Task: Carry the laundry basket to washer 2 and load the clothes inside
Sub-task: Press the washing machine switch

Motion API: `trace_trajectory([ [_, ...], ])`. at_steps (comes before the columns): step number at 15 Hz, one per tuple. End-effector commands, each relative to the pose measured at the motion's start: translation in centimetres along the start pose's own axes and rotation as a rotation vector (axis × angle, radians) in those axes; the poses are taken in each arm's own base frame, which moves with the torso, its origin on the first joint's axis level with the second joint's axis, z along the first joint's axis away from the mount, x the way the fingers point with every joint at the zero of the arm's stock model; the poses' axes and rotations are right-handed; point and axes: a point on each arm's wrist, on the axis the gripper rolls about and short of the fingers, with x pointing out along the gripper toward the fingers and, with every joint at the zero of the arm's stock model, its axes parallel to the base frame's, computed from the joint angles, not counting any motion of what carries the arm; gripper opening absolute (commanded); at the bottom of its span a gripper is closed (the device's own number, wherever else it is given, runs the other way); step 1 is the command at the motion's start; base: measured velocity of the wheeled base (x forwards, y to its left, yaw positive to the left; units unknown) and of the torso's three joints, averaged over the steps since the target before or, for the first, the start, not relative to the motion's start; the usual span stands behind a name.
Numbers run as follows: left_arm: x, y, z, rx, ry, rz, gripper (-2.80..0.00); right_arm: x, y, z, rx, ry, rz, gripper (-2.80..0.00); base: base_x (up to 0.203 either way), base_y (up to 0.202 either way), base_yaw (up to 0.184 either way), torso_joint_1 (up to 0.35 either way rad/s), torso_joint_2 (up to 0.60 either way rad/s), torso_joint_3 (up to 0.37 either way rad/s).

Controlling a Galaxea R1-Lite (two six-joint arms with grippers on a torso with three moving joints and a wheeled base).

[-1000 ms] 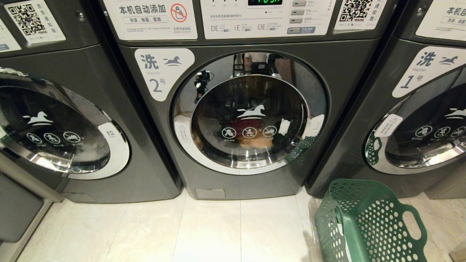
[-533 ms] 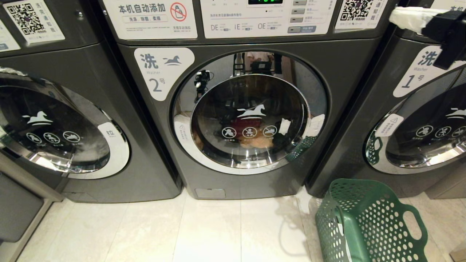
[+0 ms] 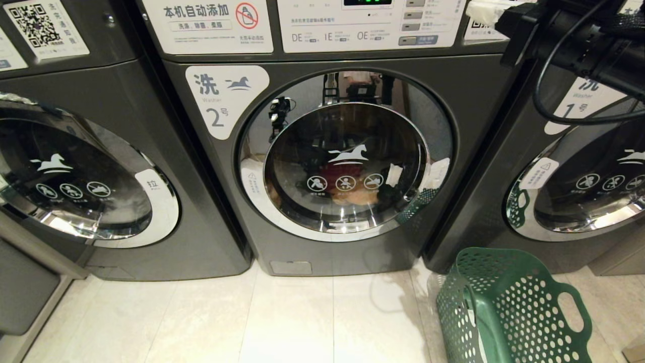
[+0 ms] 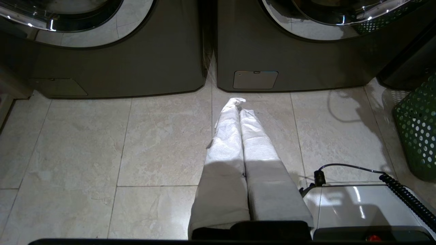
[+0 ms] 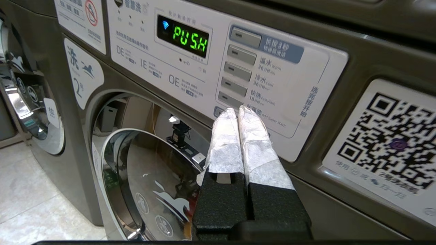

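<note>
Washer 2 point(image 3: 347, 156) stands in the middle of the head view with its round glass door shut. Behind the glass show red and yellow clothes point(image 3: 347, 189); I cannot make out the trousers. The green laundry basket point(image 3: 509, 312) sits tilted on the floor at the lower right, and no cloth shows in it. My right gripper point(image 5: 237, 110) is shut and empty. Its white-wrapped tips are close to the lowest button point(image 5: 218, 111) of the control panel, below the display reading PUSH point(image 5: 190, 41). My left gripper point(image 4: 239, 102) is shut, low over the tiles before washer 2.
Washer 1 point(image 3: 579, 166) stands to the right behind the basket, and an unnumbered washer point(image 3: 75, 171) stands to the left. The robot's white base plate point(image 4: 357, 211) with a coiled cable lies near the left gripper. Pale floor tiles point(image 3: 302, 322) stretch before the machines.
My right arm has come into the head view at the upper right and swung left, up to washer 2's control panel. Door, basket and left arm have stayed still.
</note>
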Motion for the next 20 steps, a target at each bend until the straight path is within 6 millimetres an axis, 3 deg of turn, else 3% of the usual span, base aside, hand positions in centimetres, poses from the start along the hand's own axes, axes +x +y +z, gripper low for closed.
trace_trajectory([
  [1,0.0,0.0,0.0,0.000,0.002,0.000,-2.80,1.1,0.1,-1.3,0.016,0.014,0.015,-2.80,0.000,0.000,0.000,0.000,0.00,0.000],
  [6,0.0,0.0,0.0,0.000,0.003,0.000,-2.80,3.0,2.0,-0.7,0.055,-0.032,0.057,-2.80,0.000,0.000,0.000,0.000,0.00,0.000],
  [13,0.0,0.0,0.0,0.000,0.001,0.000,-2.80,6.4,1.0,-1.1,0.030,-0.099,-0.018,-2.80,0.000,0.000,0.000,0.000,0.00,0.000],
  [20,0.0,0.0,0.0,0.000,0.003,0.000,-2.80,7.1,1.1,-2.0,0.035,-0.092,-0.017,-2.80,0.000,0.000,0.000,0.000,0.00,0.000],
])
